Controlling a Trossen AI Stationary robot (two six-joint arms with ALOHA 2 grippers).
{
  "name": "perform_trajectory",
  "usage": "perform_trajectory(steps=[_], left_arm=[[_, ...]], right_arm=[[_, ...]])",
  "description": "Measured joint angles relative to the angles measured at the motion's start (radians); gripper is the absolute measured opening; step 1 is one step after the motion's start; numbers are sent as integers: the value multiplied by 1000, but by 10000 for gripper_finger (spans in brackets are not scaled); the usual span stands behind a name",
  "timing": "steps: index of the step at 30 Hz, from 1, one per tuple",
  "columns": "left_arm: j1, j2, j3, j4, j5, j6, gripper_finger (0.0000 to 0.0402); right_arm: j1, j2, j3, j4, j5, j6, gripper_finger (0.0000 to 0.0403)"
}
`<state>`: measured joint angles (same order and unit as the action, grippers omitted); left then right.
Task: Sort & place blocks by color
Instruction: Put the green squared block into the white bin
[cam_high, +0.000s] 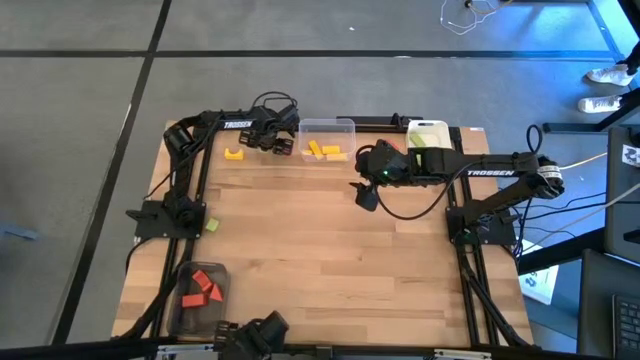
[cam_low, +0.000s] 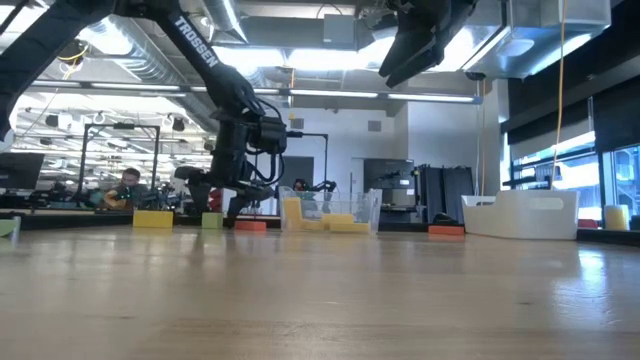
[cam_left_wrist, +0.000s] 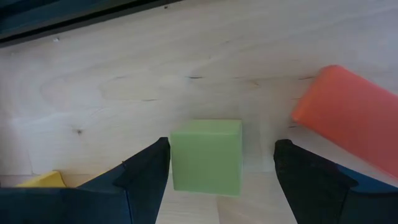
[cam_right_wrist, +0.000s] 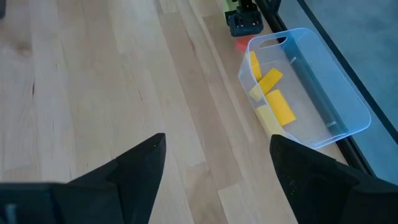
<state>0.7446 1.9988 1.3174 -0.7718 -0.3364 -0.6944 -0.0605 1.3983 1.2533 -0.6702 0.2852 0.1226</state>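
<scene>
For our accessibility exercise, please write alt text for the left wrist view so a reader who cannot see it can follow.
A light green cube sits on the wooden table between the left gripper's open jaws. A red block lies beside it, and a corner of a yellow block peeks in at the other side.

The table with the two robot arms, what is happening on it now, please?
The robot is sorting blocks by color into containers. The left hand is open around a green cube at the table's far edge, with a red block beside it. The right hand is open and empty above bare wood near the yellow container, which already holds yellow blocks. A near-left container holds red blocks. One yellow block is loose on the table.
</scene>
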Motion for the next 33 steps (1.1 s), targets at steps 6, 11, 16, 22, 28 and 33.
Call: perform_trajectory(steps=[6, 11, 16, 22, 28, 33], left_arm=[[-3, 1, -1, 9, -14, -19, 273], [-16, 2, -2, 31, -29, -21, 272], [-11, 8, 0, 27, -11, -38, 258], [-5, 9, -6, 25, 14, -35, 229], [-3, 10, -8, -1, 45, -32, 184], [-3, 10, -8, -5, 77, 21, 139]], right_arm=[[0, 0, 0, 0, 0, 0, 289], [0, 0, 0, 0, 0, 0, 289], [0, 0, 0, 0, -1, 0, 289], [0, 0, 0, 0, -1, 0, 289], [0, 0, 0, 0, -2, 0, 289], [0, 0, 0, -9, -2, 0, 289]])
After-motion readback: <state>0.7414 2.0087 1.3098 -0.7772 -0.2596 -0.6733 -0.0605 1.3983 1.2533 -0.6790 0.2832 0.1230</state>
